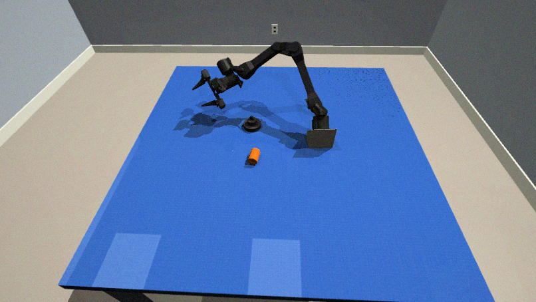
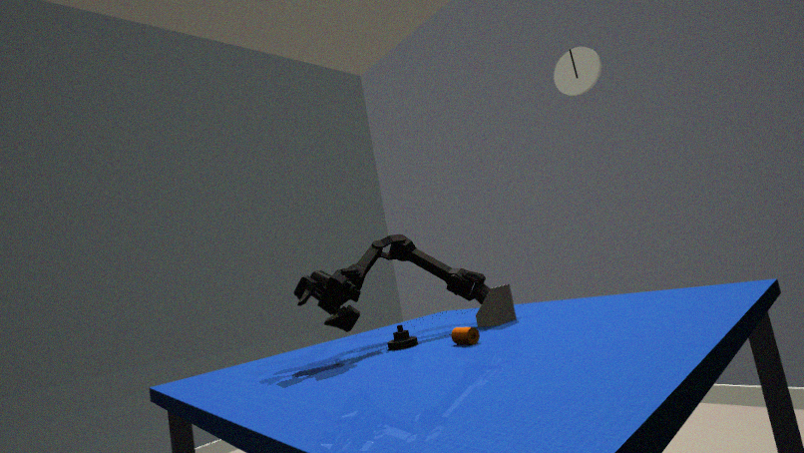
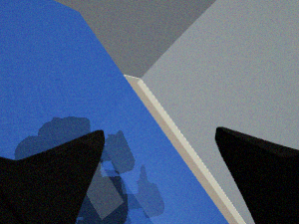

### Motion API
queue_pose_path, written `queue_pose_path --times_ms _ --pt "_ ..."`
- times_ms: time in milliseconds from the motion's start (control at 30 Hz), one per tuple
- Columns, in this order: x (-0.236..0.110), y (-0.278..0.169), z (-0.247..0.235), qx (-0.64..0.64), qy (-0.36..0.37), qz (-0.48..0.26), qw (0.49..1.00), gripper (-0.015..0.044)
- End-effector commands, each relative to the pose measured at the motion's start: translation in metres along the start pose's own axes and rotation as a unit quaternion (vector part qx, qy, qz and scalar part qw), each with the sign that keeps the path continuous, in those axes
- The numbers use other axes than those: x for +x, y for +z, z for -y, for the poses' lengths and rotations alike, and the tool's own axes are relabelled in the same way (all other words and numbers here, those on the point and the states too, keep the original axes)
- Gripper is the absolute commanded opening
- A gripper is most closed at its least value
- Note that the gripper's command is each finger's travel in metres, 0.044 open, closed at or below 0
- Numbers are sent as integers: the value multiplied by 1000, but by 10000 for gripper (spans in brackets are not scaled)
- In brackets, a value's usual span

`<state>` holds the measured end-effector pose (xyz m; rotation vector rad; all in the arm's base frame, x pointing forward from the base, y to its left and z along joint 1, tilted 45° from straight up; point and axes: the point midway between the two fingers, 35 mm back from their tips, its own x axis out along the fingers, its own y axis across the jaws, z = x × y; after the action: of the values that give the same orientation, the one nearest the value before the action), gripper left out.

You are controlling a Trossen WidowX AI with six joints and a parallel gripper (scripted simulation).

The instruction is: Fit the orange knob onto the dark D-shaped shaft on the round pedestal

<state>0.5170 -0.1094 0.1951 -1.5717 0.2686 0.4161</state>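
The orange knob point(image 1: 253, 155) point(image 2: 465, 335) lies on its side on the blue table, in front of the arm's base. The dark round pedestal point(image 1: 251, 126) point(image 2: 402, 341) with its short shaft point(image 1: 251, 119) point(image 2: 400, 328) stands a little behind and left of the knob. My gripper point(image 1: 204, 94) point(image 2: 320, 310) point(image 3: 160, 135) is open and empty. It hangs in the air well above the table, behind and to the left of the pedestal, and points toward the table's far left edge. The wrist view shows the two fingertips, the table top with the arm's shadow on it, the table edge, the floor and the wall.
The arm's base point(image 1: 321, 137) point(image 2: 495, 306) stands right of the pedestal. The blue table point(image 1: 337, 209) point(image 2: 563, 365) has two lighter patches point(image 1: 127, 259) point(image 1: 274, 265) near its front edge. The table's far left edge point(image 3: 142, 120) is some way left of the gripper.
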Motion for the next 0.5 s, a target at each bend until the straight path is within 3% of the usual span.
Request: queue_pose_path --times_ms 0,100,233,467 --pt "3 3 -4 7 8 1 1000 426" --pt "30 47 -56 85 118 -3 989 440" --pt "40 78 -94 125 195 -18 973 440" --pt "33 150 -181 118 356 -66 925 440"
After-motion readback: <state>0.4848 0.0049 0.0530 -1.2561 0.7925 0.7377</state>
